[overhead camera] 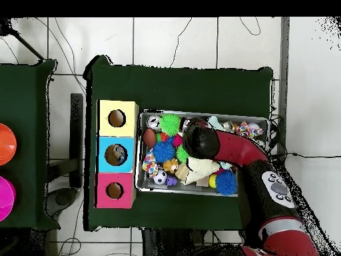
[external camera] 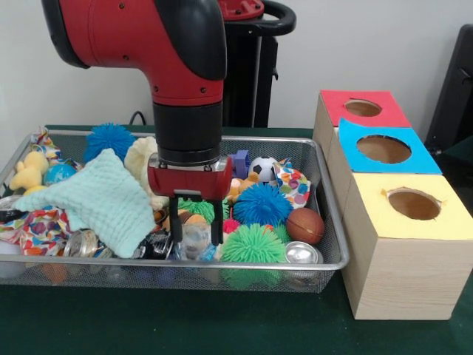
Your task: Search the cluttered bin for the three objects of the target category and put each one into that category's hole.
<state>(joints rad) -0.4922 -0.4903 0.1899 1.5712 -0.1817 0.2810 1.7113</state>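
The bin [external camera: 325, 222] holds two blue spiky balls [external camera: 262, 204] and two green ones [external camera: 253, 244]. The gripper [external camera: 196, 235] hangs inside, fingers fully spread around a clear object [external camera: 195, 238]. Beside stand three holes [external camera: 383, 149].

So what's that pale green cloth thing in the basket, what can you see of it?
The pale mint cloth looks like soft, knitted or waffle-textured fabric, a washcloth perhaps. It lies crumpled and draped over the clutter at the left of the wire mesh bin, one corner peaking upward by the blue spiky ball. Its lower edge hangs over metal cans and patterned fabric. The gripper hangs just beside it, apparently not touching.
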